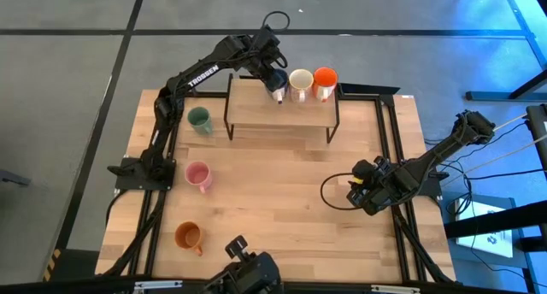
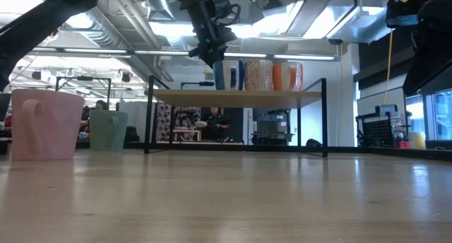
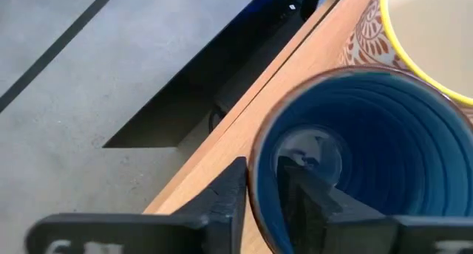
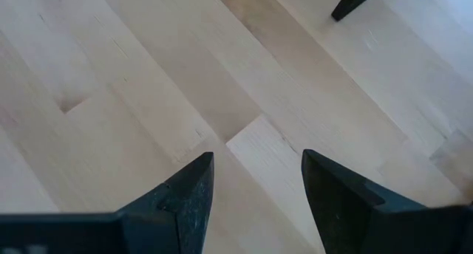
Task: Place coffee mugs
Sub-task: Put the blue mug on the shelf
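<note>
On the raised wooden shelf (image 1: 282, 114) at the table's far side stand the blue mug (image 1: 278, 82), the white mug (image 1: 300, 82) with a patterned outside, and the orange-red mug (image 1: 325, 80), side by side. My left gripper (image 1: 275, 76) reaches over the shelf's left end and is opening at the blue mug's rim. The green mug (image 1: 199, 119), pink mug (image 1: 198, 174) and orange-brown mug (image 1: 188, 236) stand on the table's left side. My right gripper (image 4: 257, 162) waits open, low over the bare table at the right (image 1: 352, 191). My left gripper is letting go of the blue mug's wall at the rim (image 3: 256, 187), one finger (image 3: 303, 202) inside the mug and one finger (image 3: 229, 202) outside. The fingers come from above, pointing down. The mug is upright with its base on the shelf (image 2: 226, 75), close beside the white mug (image 3: 429, 40).
The shelf has thin black metal legs (image 1: 228, 123) standing on the table. Black rails (image 1: 389, 114) run along the table's left and right sides. A cable loop (image 1: 333, 191) lies by my right gripper. The table's middle (image 1: 282, 200) is bare wood.
</note>
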